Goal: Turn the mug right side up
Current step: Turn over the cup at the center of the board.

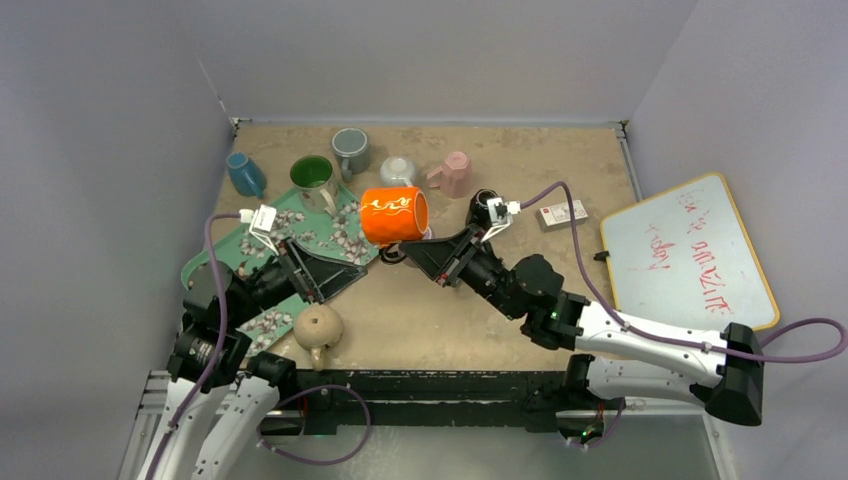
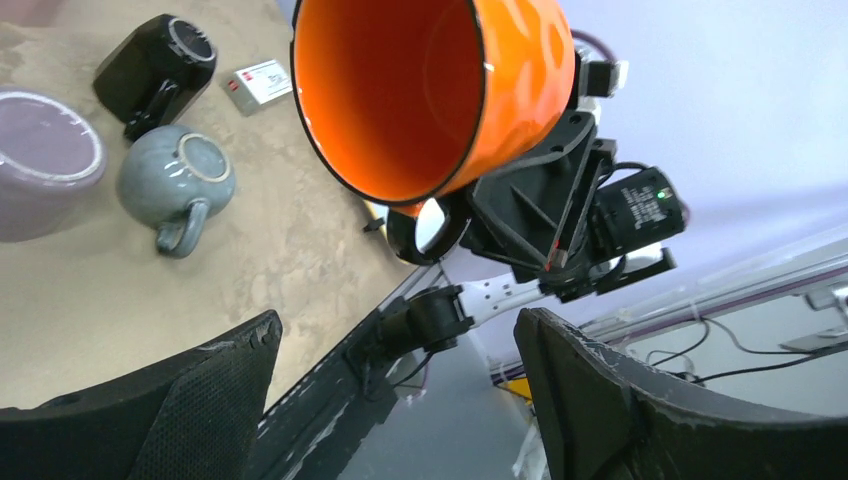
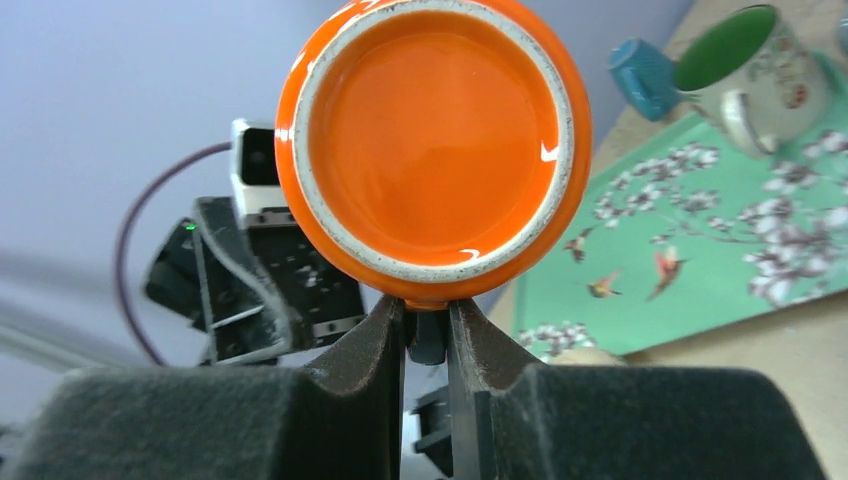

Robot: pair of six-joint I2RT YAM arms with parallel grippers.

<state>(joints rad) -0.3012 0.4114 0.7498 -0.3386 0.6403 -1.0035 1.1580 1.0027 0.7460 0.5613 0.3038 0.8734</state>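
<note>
Clenched on the handle (image 3: 427, 338) of the orange mug (image 3: 430, 140), the right claw (image 3: 427, 312) fills the bottom of my right wrist view. Its two dark fingers (image 3: 375, 350) are pressed in from either side.

I record the mug as held clear of the tabletop (image 1: 430, 310), between the two arms and near the right edge of the green floral tray (image 1: 330, 235). It lies on its side. Its long axis runs roughly level, left to right in the top view. The glazed base faces the right wrist camera. The mouth faces the left arm, and my left wrist view looks straight into the orange interior. The handle points towards my base, where the claw has it.

The left claw (image 2: 395, 330) is released, its fingers spread wide with nothing between them. It sits high and just short of the mug's mouth.

A grey mug (image 2: 178, 185) stands upside down on the tabletop beyond.
</note>
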